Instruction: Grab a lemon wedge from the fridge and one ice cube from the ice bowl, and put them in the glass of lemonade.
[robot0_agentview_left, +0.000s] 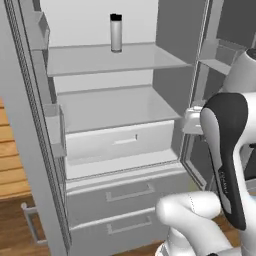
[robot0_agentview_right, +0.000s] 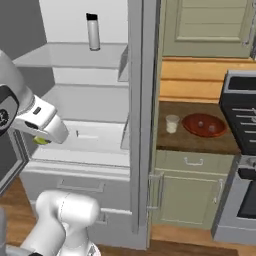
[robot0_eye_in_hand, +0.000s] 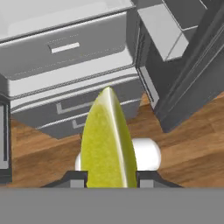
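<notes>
I hold the lemon wedge (robot0_eye_in_hand: 108, 142) between my two fingers, my gripper (robot0_eye_in_hand: 109, 178) partly closed and clamped on its sides, tip pointing away from my hand. I hang in front of the open fridge (robot0_agentview_left: 112, 107), near its lower drawers (robot0_eye_in_hand: 65, 46). A bottle (robot0_agentview_left: 116, 33) stands on the top shelf. To the right, on the counter (robot0_agentview_right: 197, 142), the glass of lemonade (robot0_agentview_right: 172, 123) stands just beside the ice bowl (robot0_agentview_right: 203, 124).
</notes>
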